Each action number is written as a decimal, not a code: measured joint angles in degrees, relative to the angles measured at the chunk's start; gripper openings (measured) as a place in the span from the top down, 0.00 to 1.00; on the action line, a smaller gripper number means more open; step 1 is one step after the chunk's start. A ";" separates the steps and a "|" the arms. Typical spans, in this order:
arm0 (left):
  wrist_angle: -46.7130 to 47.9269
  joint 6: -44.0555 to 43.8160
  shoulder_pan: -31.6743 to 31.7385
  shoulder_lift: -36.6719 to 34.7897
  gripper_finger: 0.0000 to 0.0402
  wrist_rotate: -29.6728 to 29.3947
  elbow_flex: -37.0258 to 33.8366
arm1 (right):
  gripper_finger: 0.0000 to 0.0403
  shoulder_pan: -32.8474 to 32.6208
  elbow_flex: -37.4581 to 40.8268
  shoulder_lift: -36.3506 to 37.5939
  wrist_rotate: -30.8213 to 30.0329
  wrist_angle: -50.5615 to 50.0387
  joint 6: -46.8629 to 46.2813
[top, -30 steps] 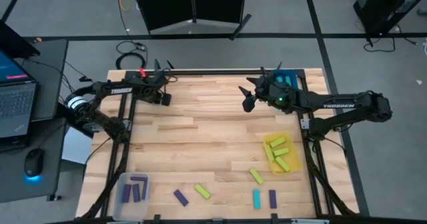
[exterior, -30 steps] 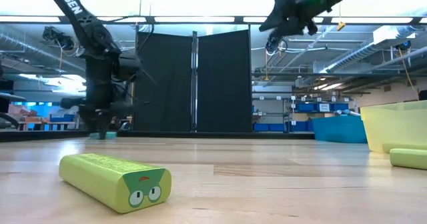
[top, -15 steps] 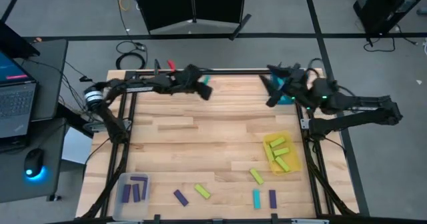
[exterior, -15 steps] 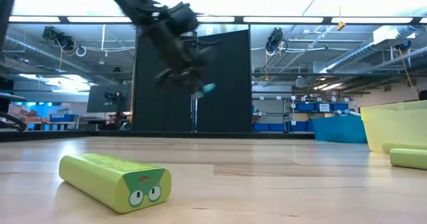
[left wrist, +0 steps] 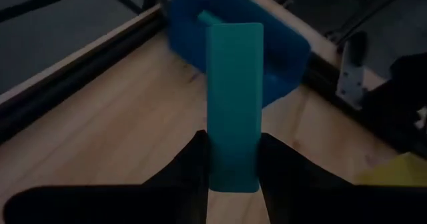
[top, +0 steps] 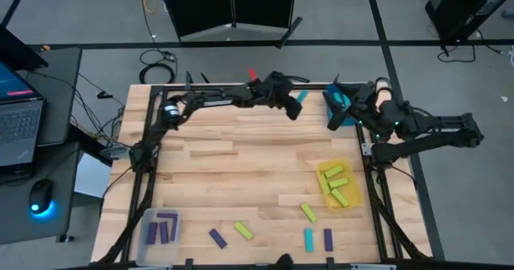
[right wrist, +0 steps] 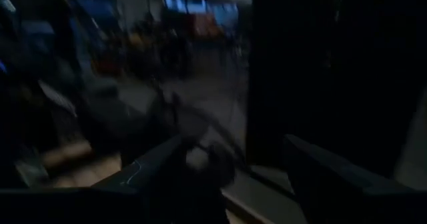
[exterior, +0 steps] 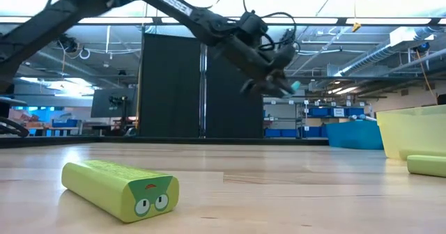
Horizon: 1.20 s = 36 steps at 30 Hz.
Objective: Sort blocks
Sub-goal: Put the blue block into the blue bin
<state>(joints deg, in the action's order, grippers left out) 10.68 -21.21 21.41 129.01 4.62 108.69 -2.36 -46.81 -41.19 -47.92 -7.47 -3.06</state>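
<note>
High view, table seen from above: the left gripper reaches across the far edge toward 1 o'clock, clamped on a cyan block that is carried above the wood, just short of the blue tray at the far right corner. Left wrist view — the two fingers pinch the near end of the cyan block, which points at the blue tray; another cyan piece lies inside it. The right gripper hangs over that same tray, its fingers spread apart in the right wrist view.

Remaining blocks sit along the near edge: a purple block and a yellow-green block at 6 o'clock, a second yellow-green block, a cyan block and a purple block toward 5 o'clock. The yellow tray at 4 o'clock holds yellow-green blocks; the clear tray at 7 o'clock holds purple ones. The table's centre — bare wood — lies open between them.
</note>
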 joint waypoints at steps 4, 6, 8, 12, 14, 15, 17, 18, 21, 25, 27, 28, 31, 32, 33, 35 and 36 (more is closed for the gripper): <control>-0.65 3.14 -0.52 2.69 0.75 -1.20 4.00 | 0.36 -1.02 0.00 -0.18 -5.41 -14.52 -11.06; -1.22 5.72 -1.29 2.75 0.75 -4.39 4.00 | 0.36 -1.06 0.36 -0.61 -6.74 -21.91 -19.91; -2.61 8.81 -2.37 2.75 0.75 -7.39 3.93 | 0.36 -1.06 2.22 -0.92 -7.08 -25.19 -26.76; -4.79 13.61 -4.18 2.75 0.75 -11.25 3.93 | 0.34 -0.56 7.80 -0.81 -6.20 -21.39 -32.24; -6.62 15.68 -5.03 2.75 0.75 -13.11 3.90 | 0.34 0.51 10.05 -0.81 -5.14 -18.87 -33.25; -7.22 16.77 -5.47 2.75 0.75 -14.50 3.90 | 0.34 1.32 10.85 -0.81 -4.32 -17.72 -33.56; -8.39 19.18 -6.50 2.75 0.75 -16.90 3.90 | 0.35 3.01 12.13 -0.79 -2.52 -16.04 -34.28; -8.63 20.19 -7.00 2.72 0.75 -17.64 3.90 | 0.35 3.87 12.58 -0.79 -1.65 -15.43 -34.30; -10.15 22.02 -7.95 2.58 0.75 -18.63 3.90 | 0.35 6.36 13.03 -0.79 0.25 -14.23 -33.83; -11.80 21.61 -7.70 2.49 0.75 -17.92 3.90 | 0.35 9.77 13.00 -0.37 2.31 -11.80 -31.36; -12.14 20.45 -7.41 2.49 0.75 -16.50 3.90 | 0.34 12.05 12.96 -0.04 3.45 -11.27 -30.68; -12.51 19.77 -7.29 2.49 0.75 -15.73 3.90 | 0.34 13.29 12.96 0.04 4.85 -11.28 -30.38; -13.06 19.48 -7.21 2.42 0.75 -14.69 3.90 | 0.34 16.76 12.96 -0.03 10.28 -8.60 -29.01; -13.09 19.49 -7.21 2.40 0.75 -14.57 3.90 | 0.34 17.74 12.96 -0.20 12.11 -7.18 -28.28; -13.08 19.47 -7.21 2.40 0.75 -14.55 3.90 | 0.34 18.68 12.96 -0.55 13.47 -5.93 -27.72; -13.37 19.49 -7.21 2.40 0.75 -14.38 3.90 | 0.35 20.56 12.96 -1.20 15.29 -4.48 -26.88; -13.85 19.49 -7.23 2.40 0.75 -14.30 3.90 | 0.36 21.64 12.96 -1.65 16.36 -3.94 -26.73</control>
<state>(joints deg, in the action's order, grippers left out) -3.17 -1.72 14.17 131.41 -9.67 112.60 19.28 -33.85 -42.83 -31.56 -11.42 -29.78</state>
